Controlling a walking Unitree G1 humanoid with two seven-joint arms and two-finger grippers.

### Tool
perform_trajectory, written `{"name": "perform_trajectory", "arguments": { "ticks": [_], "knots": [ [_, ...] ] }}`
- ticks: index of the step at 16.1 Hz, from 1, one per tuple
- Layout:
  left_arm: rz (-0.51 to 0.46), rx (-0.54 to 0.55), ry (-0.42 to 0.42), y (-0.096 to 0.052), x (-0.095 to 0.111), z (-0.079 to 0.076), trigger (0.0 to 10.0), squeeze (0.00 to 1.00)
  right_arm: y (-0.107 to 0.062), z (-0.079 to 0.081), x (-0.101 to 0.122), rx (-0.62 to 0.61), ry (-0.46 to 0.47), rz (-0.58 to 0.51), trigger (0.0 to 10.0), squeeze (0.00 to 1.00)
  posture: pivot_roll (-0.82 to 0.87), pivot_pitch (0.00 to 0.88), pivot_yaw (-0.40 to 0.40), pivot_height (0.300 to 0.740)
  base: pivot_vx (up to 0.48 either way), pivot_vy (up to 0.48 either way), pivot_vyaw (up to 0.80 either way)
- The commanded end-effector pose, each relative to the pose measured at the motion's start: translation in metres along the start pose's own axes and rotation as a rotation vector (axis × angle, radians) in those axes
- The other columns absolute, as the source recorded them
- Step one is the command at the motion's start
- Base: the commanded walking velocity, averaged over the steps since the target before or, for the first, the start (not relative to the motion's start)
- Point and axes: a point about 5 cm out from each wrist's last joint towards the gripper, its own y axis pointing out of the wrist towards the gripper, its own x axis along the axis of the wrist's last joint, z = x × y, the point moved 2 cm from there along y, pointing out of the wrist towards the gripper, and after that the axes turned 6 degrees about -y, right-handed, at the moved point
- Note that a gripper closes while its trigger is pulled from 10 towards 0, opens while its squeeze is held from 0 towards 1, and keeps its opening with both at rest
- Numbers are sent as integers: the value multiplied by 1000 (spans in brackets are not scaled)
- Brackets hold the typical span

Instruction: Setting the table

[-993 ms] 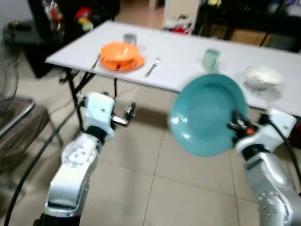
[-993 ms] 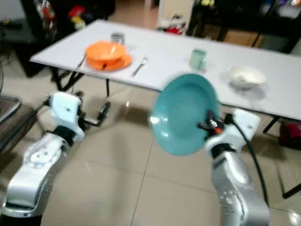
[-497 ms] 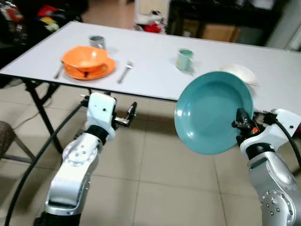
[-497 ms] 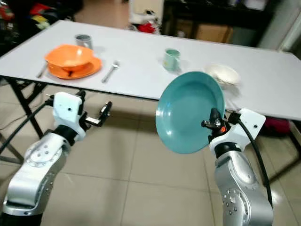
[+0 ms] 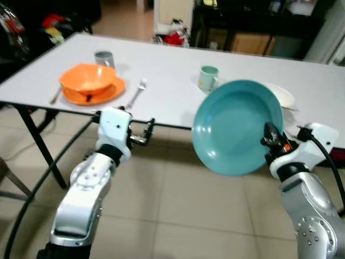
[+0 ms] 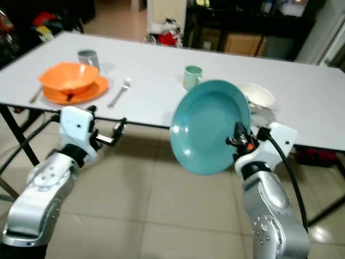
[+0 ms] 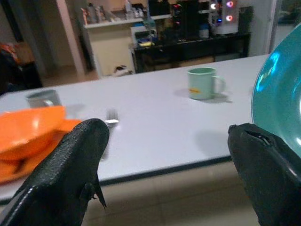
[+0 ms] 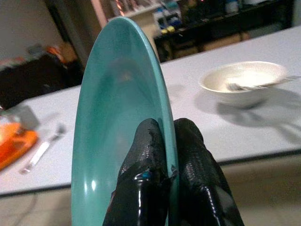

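Ahead, white table [image 5: 167,81] on beige tile floor [image 5: 178,205].

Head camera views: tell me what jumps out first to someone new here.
The big teal plate, held on edge in front of the white table by the right gripper, whose fingers pinch its rim. Next, the orange bowl on its orange plate at the table's left end, a fork beside it. The left gripper hovers open below the table's edge.

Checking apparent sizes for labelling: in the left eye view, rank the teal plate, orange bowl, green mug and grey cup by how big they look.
1. teal plate, nearest the camera
2. orange bowl
3. green mug
4. grey cup, close to the mug
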Motion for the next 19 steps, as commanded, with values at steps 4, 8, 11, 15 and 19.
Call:
{"name": "perform_trajectory", "arguments": {
  "ticks": [4,8,11,15,19],
  "knots": [
    [-5,2,5,1,2,2,10000,24,1,10,3,57,20,-2,10000,0,50,0,-60,740,388,0,-545],
    [-2,2,8,1,2,2,10000,24,1,11,2,67,40,4,10000,0,50,0,-60,740,389,0,0],
    [-2,0,8,1,2,3,10000,24,1,13,0,81,61,15,10000,0,54,0,-58,740,386,0,0],
    [-3,-2,8,2,2,2,10000,20,1,12,-1,83,67,24,10000,0,54,0,-58,740,385,0,0],
    [-2,-2,10,1,2,3,10000,27,0,13,-5,94,115,50,10000,0,56,0,-60,740,388,0,0]
  ]
}}
